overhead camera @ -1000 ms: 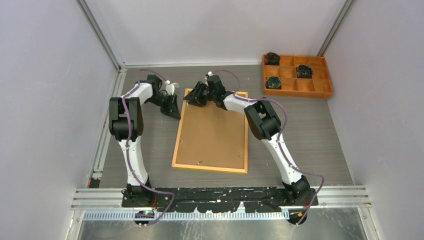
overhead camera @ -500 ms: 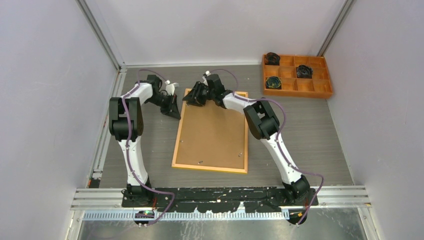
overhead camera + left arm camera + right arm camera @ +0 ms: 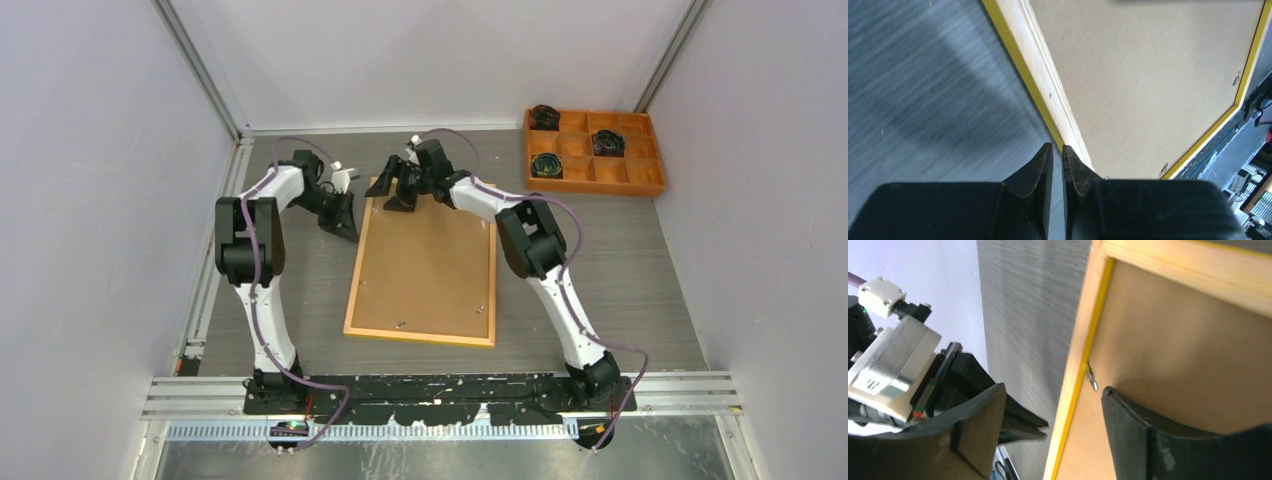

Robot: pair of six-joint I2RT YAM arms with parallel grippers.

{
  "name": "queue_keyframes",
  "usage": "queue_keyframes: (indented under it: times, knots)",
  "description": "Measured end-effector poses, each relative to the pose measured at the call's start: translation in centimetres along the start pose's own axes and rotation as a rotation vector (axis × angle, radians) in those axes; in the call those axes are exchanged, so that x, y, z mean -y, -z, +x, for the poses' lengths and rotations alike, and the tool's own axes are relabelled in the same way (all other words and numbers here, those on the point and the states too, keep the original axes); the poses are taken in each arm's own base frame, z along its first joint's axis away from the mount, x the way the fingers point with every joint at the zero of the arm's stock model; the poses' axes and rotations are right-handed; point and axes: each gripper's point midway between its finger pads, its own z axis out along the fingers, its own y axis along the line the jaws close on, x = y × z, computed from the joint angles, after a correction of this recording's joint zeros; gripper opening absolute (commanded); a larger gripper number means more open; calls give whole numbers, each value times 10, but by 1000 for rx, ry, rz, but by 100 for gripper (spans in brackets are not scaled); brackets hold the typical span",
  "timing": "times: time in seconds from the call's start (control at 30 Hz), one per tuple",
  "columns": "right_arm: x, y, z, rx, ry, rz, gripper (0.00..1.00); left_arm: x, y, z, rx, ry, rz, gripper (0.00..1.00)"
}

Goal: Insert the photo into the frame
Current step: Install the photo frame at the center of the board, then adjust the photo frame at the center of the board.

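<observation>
The frame (image 3: 358, 272) lies face down in mid-table, wood-coloured back up, a yellow edge showing along its rail (image 3: 1048, 85). A brown backing board (image 3: 425, 262) fills it. The photo is hidden. My left gripper (image 3: 345, 224) sits just left of the frame's far left end. Its jaws (image 3: 1057, 147) are all but together, with only a thin slit and nothing between them. My right gripper (image 3: 393, 194) hovers open over the frame's far left corner. It (image 3: 1052, 389) straddles the left rail (image 3: 1075, 365), one finger above the board near a small metal tab (image 3: 1092, 381).
An orange compartment tray (image 3: 593, 170) with dark coiled items stands at the back right. Grey walls close in on three sides, with metal rails along the left edge (image 3: 215, 260) and the near edge (image 3: 440, 395). Small metal tabs sit along the frame's near rail (image 3: 400, 323).
The right gripper's jaws have spread wider and it has shifted slightly toward the far edge. The left gripper's jaws have parted by a sliver. The frame has not moved.
</observation>
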Motion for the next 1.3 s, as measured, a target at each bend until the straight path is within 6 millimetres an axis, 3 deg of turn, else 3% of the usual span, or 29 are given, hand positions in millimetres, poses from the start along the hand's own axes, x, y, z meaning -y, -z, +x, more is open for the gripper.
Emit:
queue_keyframes:
  times: [0.07, 0.17, 0.33, 0.43, 0.53, 0.67, 0.8, 1.0, 1.1, 1.2, 1.3]
  knots:
    - [2, 20, -4, 21, 1, 34, 85, 1, 6, 6, -9, -12, -13, 17]
    - [5, 73, -18, 92, -3, 105, 93, 2, 19, 16, -9, -41, -43, 17]
    - [12, 192, -55, 329, -8, 249, 100, 8, 31, 48, -24, -97, -106, 17]
    - [33, 256, -71, 489, -32, 351, 100, 13, 26, 72, -71, -131, -131, 17]
    - [68, 281, -62, 539, -77, 446, 100, 15, 15, 92, -133, -158, -141, 17]
    - [124, 270, -23, 458, -150, 565, 100, 17, 5, 109, -187, -183, -146, 17]
    - [157, 255, -2, 388, -204, 618, 100, 24, 4, 120, -212, -228, -160, 17]
    - [149, 231, -26, 412, -189, 582, 100, 43, -6, 136, -291, -341, -168, 17]
    - [142, 206, -45, 408, -154, 586, 100, 55, -12, 143, -334, -382, -160, 16]
    - [121, 161, -65, 392, -91, 551, 100, 70, -17, 155, -391, -413, -140, 17]
    - [93, 109, -73, 356, -25, 489, 100, 90, -20, 175, -479, -432, -111, 23]
